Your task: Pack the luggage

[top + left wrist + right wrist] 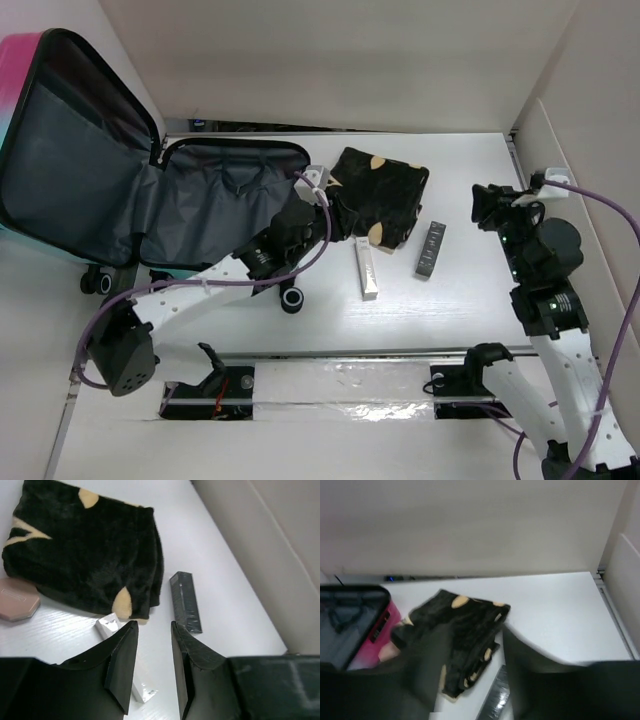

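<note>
1. The luggage [150, 200] is lying open at the left rear of the bench [470, 310], its grey lining facing up, ready for loading.
2. The left tool [152, 630] is hovering with jaws parted and empty just beside the folded black cloth [85, 550], seemingly lining up a grasp.
3. The right tool [462, 645] is hanging spread apart, gripping nothing, on the bench's right side.
4. A white box [107, 626] is lying partly hidden behind the left fingers; the right wrist view is blurring its own fingers.

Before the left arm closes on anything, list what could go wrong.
1. The open left end effector hangs over the white box at the edge of the black cloth; closing might pinch cloth too.
2. The pink compact lies against the cloth; dragging the cloth could shove it along.
</note>
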Robot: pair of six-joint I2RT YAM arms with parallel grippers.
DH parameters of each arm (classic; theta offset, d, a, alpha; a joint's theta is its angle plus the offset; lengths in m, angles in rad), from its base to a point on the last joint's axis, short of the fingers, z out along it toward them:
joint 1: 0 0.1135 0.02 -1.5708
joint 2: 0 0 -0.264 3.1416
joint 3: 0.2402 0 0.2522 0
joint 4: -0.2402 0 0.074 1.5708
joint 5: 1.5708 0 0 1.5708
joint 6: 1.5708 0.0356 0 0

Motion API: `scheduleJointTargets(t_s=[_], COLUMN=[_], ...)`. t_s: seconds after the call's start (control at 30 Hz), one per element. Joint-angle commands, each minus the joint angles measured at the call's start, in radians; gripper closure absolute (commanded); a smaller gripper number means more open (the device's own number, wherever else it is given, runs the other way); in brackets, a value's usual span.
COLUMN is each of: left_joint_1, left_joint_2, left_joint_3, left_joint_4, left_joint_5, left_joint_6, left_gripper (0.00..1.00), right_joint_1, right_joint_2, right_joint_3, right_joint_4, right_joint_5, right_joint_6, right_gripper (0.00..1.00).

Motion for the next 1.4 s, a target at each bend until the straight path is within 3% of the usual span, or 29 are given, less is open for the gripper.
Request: scheduleJointTargets(t_s=[0.0,0.03,0.1,0.13,0.23,0.33,0.4,0.43,0.5,0.53,0.63,0.73,1.0,1.2,1.3,1.37], left_joint_1=[-0.001,-0.001,-0.059,-0.099,-0.254,-0.309,-0.322,-0.331,-0.345,-0.36,-0.372,-0.372,-0.306,-0.259,-0.234,-0.234], left_joint_2=[-0.103,-0.117,-0.142,-0.139,-0.053,0.066,0.135,0.155,0.201,0.215,0.264,0.338,0.523,0.639,0.685,0.709], left_joint_3=[-0.006,-0.026,-0.056,-0.05,0.036,0.127,0.154,0.157,0.164,0.165,0.168,0.199,0.324,0.392,0.397,0.409], left_joint_4=[0.025,0.068,0.07,0.027,-0.138,-0.324,-0.392,-0.438,-0.478,-0.508,-0.524,-0.527,-0.48,-0.48,-0.455,-0.444], left_joint_5=[0.052,0.091,0.037,-0.096,-0.366,-0.465,-0.465,-0.464,-0.465,-0.468,-0.455,-0.465,-0.433,-0.435,-0.418,-0.399], left_joint_6=[-0.015,-0.012,-0.038,-0.035,-0.044,-0.149,-0.236,-0.257,-0.315,-0.332,-0.377,-0.387,-0.332,-0.286,-0.265,-0.253], left_gripper=[0.71,0.77,0.89,0.98,1.0,1.0,0.96,0.81,0.64,0.49,0.32,0.27,0.23,0.29,0.37,0.6], right_joint_1=[-0.006,-0.006,-0.006,-0.006,-0.006,-0.006,-0.006,-0.006,-0.006,-0.006,0.006,0.016,0.046,0.056,0.056,0.056], right_joint_2=[0.002,0.002,0.012,0.018,0.039,0.044,0.038,0.032,0.015,0.012,-0.001,-0.002,-0.001,-0.007,-0.004,-0.002], right_joint_3=[-0.04,-0.046,-0.054,-0.056,-0.069,-0.083,-0.092,-0.1,-0.118,-0.125,-0.131,-0.138,-0.138,-0.138,-0.14,-0.14], right_joint_4=[-0.005,-0.005,-0.006,-0.009,-0.002,0.007,0.007,0.012,0.02,0.024,0.03,0.04,0.026,0.021,0.027,0.027], right_joint_5=[-0.035,-0.028,-0.029,-0.041,-0.063,-0.052,-0.043,-0.035,-0.029,-0.028,-0.023,-0.026,-0.054,-0.063,-0.066,-0.068], right_joint_6=[-0.008,-0.012,-0.015,-0.02,-0.021,-0.02,-0.02,-0.02,-0.02,-0.02,-0.02,-0.024,-0.043,-0.046,-0.046,-0.046], right_gripper=[0.64,0.74,1.0,1.0,1.0,1.0,0.9,0.86,0.73,0.7,0.61,0.52,0.47,0.47,0.47,0.47])
